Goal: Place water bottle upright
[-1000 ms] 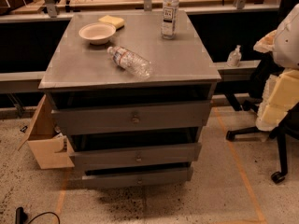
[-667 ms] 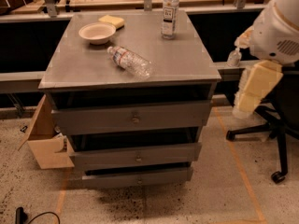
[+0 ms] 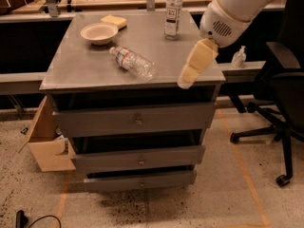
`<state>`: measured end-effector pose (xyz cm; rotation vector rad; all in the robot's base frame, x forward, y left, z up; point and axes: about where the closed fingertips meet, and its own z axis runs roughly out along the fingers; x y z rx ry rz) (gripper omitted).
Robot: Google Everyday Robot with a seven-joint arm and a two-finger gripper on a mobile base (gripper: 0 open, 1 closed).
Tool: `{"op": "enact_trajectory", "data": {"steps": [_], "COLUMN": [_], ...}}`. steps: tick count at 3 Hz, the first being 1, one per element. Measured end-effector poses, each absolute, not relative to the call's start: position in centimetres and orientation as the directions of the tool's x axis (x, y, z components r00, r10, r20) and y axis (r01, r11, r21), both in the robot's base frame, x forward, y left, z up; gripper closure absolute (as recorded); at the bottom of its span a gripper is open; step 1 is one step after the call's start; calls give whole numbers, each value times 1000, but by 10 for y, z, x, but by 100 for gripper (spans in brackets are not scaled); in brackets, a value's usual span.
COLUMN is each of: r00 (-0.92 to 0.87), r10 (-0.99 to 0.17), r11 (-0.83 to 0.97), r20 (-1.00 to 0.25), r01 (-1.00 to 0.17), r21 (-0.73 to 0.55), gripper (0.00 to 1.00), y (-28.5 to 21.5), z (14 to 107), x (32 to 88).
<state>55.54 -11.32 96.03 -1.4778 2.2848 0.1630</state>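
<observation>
Left of the gripper (image 3: 187,77), a short way off and not touching it, the water bottle (image 3: 133,63) is lying flat on its side on the grey table top (image 3: 80,70). Its white cap points up and away to the left, and its base end is the part closest to the gripper. The gripper itself hangs over the table's front right edge, angled down and to the left off the big white arm (image 3: 232,8). It's got nothing in it, but I honestly can't tell if it's clenched or released.

Further left, past the water bottle's cap, sits a shallow cream bowl (image 3: 99,32), with a yellow sponge (image 3: 114,21) just behind it. Behind the gripper, near the table's back edge, a second clear bottle (image 3: 173,11) with a bigger white label stands upright.

Below the gripper are the table's drawers (image 3: 137,120). Way down to the left, a cardboard box (image 3: 45,146) leans against the table's side. To the right is a black office chair (image 3: 285,80), and a small pump bottle (image 3: 239,57) sits on the ledge just right of the arm.
</observation>
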Motion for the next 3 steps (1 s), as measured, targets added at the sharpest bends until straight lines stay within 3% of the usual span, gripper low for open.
{"op": "enact_trajectory", "data": {"steps": [1, 3], "r00": [-435, -491], "r10": [-789, -753], "r11": [540, 593], "r20": [-434, -438], "r01": [-828, -795], "r21": [-152, -129], "gripper": [0, 0], "y": [-71, -66], "z": [965, 964], "x": [604, 605]}}
